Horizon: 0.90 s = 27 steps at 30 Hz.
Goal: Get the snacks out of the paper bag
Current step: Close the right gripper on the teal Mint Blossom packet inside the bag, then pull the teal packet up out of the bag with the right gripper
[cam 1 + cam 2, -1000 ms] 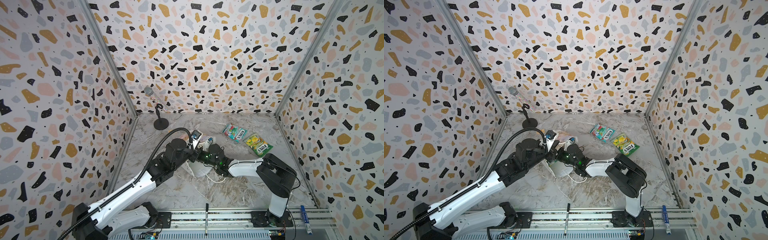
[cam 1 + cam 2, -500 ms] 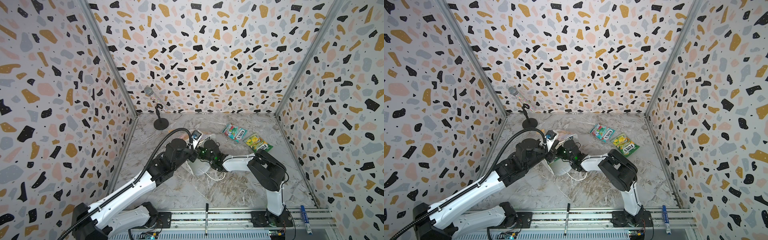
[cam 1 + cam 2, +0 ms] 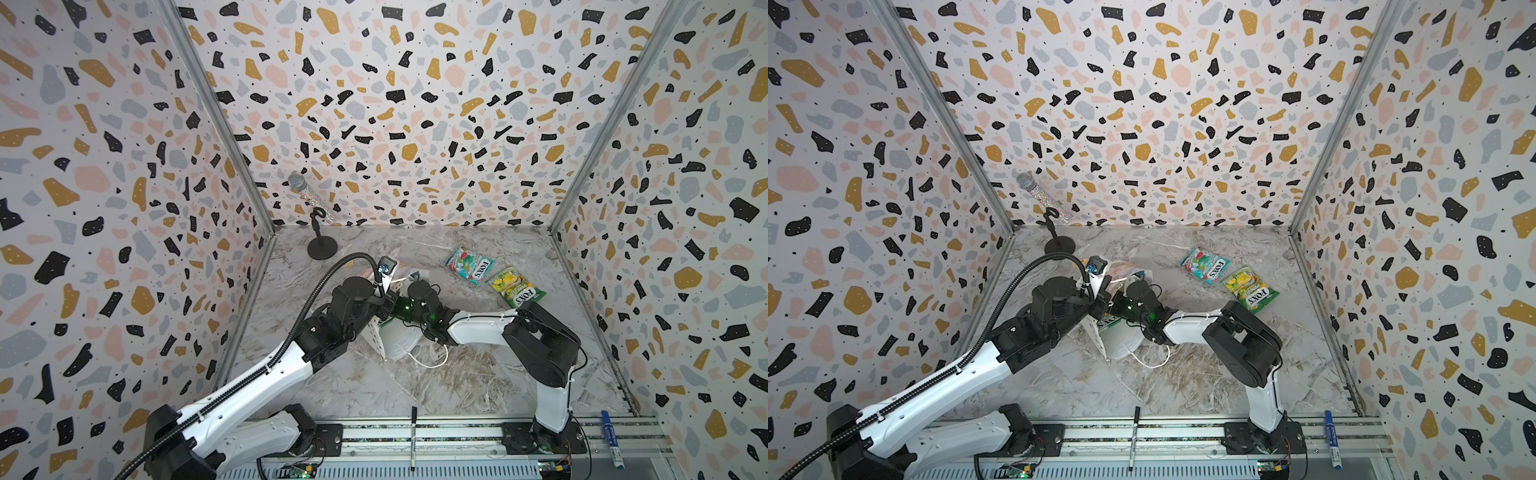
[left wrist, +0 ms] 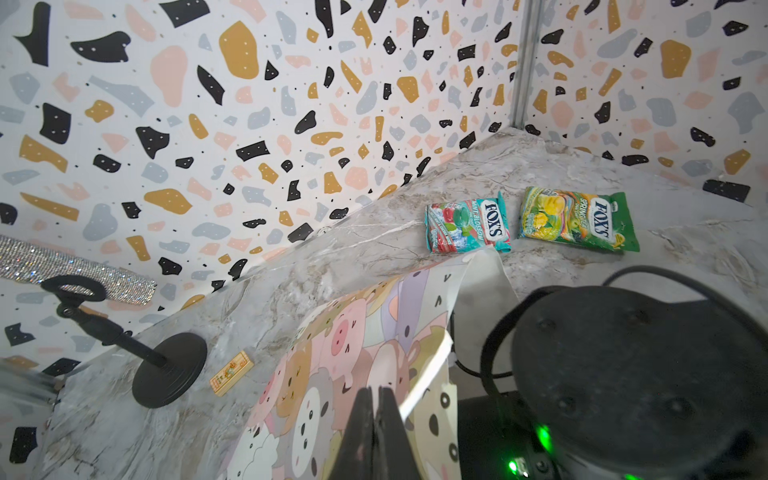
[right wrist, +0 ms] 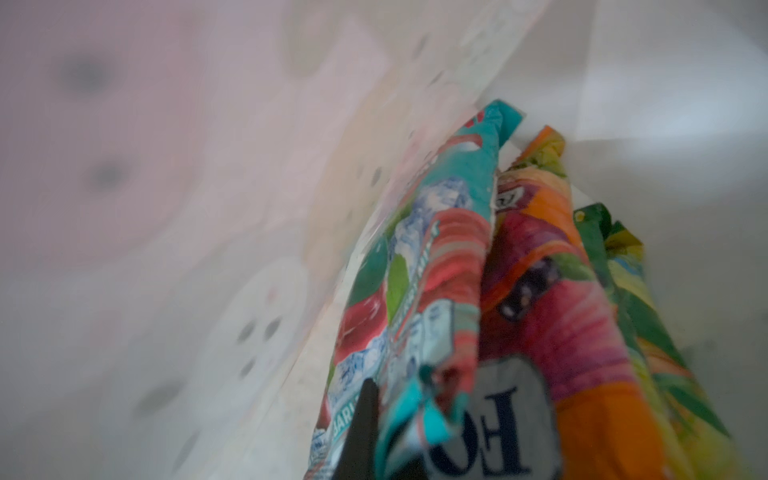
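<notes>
Snacks (image 5: 536, 299) inside the paper bag (image 4: 357, 340) lie packed side by side, long axes running from its mouth toward its bottom, straight ahead of the right claw (image 5: 399, 422), which looks clamped on the near edge of the teal packet (image 5: 440, 249). Left claw (image 4: 376, 415) pinches the bag's upper wall.

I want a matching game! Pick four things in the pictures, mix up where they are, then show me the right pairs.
Things:
1. paper bag
2. microphone
3. blue marker
4. green-yellow packet

Places:
a. lying on the front rail
b. pinched by the left gripper
c. on a black stand at the back
d. flat on the table

Pairs: 1-b, 2-c, 3-a, 4-d
</notes>
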### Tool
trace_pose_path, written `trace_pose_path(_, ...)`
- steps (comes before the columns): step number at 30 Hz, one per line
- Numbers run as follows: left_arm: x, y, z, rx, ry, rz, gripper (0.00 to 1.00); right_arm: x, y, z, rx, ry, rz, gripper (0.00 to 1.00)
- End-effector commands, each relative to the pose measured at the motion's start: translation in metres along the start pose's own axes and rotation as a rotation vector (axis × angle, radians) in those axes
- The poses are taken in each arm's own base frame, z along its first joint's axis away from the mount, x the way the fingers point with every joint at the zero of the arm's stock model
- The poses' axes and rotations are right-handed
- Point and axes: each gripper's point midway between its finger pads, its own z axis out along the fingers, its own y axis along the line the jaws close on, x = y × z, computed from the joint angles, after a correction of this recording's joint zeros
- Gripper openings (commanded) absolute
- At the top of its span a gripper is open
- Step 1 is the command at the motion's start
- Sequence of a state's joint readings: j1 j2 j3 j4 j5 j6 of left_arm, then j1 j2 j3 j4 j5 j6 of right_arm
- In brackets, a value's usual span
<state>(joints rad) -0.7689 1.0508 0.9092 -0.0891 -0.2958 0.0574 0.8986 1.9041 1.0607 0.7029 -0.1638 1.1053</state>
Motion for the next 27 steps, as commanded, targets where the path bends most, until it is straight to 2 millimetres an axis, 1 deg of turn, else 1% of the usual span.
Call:
trace_pose_path(1,0.001,0.018,0.003,-0.110,-0.005,-0.051,0.00,-0.015,0.030,-0.019,-0.044,-0.042,-0.119,0.00)
trace_pose_path(7,0.003,0.027,0.003,-0.162,-0.006,-0.077,0.00,-0.014,0.038,-0.036,-0.049,-0.032,-0.187,0.00)
trace_pose_path(11,0.003,0.028,0.003,-0.169,-0.005,-0.078,0.00,-0.013,0.045,-0.047,-0.049,-0.020,-0.236,0.00)
trace_pose_path(14,0.003,0.029,0.003,-0.176,-0.006,-0.080,0.00,-0.015,0.051,-0.060,-0.048,-0.023,-0.275,0.00)
trace_pose_path(20,0.003,0.031,0.002,-0.190,-0.008,-0.088,0.00,-0.012,0.058,-0.087,-0.028,0.006,-0.362,0.00)
trace_pose_path(27,0.004,0.029,0.004,-0.180,0.000,-0.087,0.00,-0.018,0.078,-0.123,0.005,0.026,-0.533,0.00)
